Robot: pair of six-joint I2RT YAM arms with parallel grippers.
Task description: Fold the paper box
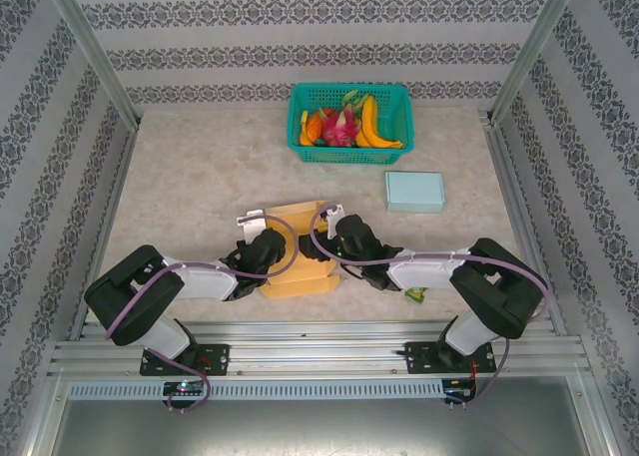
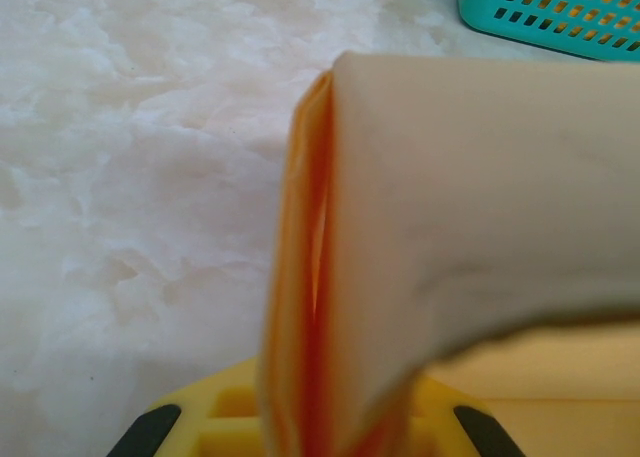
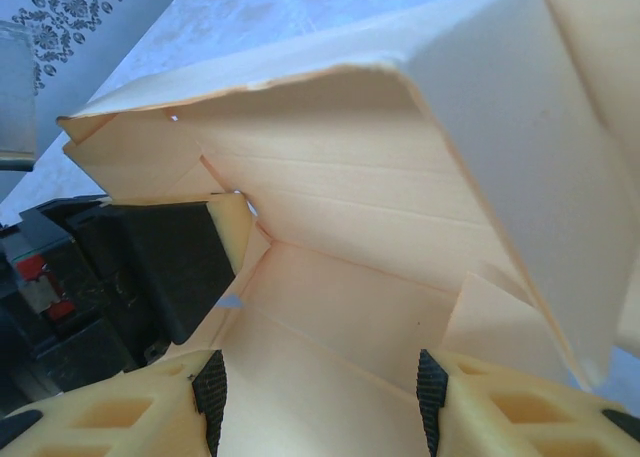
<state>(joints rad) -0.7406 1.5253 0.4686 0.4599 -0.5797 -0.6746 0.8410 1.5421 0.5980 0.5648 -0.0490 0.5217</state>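
The yellow-orange paper box [image 1: 297, 218] lies half-folded at the near middle of the table, between my two grippers. My left gripper [image 1: 272, 252] comes at it from the left and is shut on a doubled side wall of the box [image 2: 400, 257], which stands upright between its jaws [image 2: 335, 422]. My right gripper [image 1: 337, 238] reaches in from the right. It is open [image 3: 320, 387], its ribbed pads [image 3: 210, 387] apart over the box's inner floor [image 3: 360, 277] with nothing pinched. The left gripper's black finger [image 3: 170, 257] presses the doubled side wall.
A teal basket [image 1: 303, 137] holding fruit stands at the back centre. A pale blue closed box [image 1: 414, 191] lies to the right of the middle. A small green scrap [image 1: 416, 294] sits near my right arm. Metal frame rails border the table.
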